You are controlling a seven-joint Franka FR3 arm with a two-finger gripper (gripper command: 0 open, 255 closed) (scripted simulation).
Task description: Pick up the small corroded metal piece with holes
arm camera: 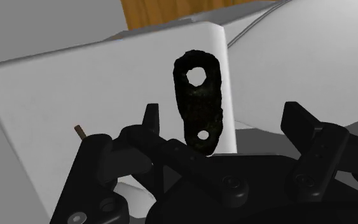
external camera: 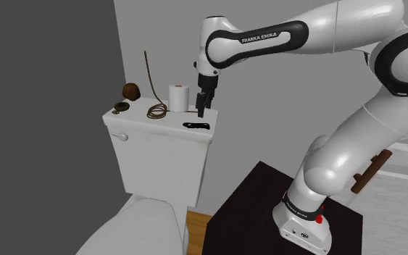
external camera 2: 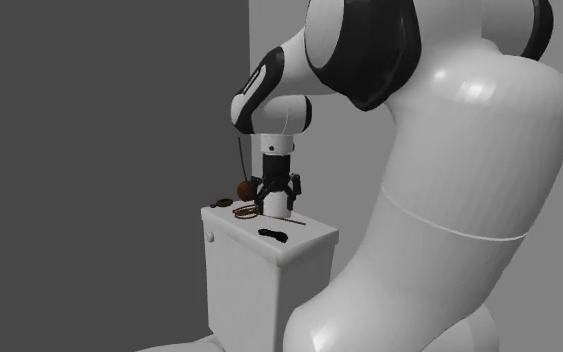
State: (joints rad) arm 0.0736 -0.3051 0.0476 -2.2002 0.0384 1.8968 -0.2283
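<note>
Approach step, as I judge it: the all-black gripper [arm camera: 222, 118] hangs open just above the small dark pitted metal piece with two holes [arm camera: 199, 105]. The piece lies flat near the edge of the white toilet tank lid [external camera: 140, 120]. The next move calls for a straight descent, fingers straddling the piece, then closing.

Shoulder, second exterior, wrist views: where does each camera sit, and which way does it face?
Shoulder: beside and behind the stand, looking down at the toilet tank; whole arm and tool show.
Second exterior: close behind the arm, facing the tank past it; big arm links on its right.
Wrist: on the hand, looking down at the metal piece on the tank lid; both open fingers show.
Shared: both exterior views show the tool above the metal piece.
</note>
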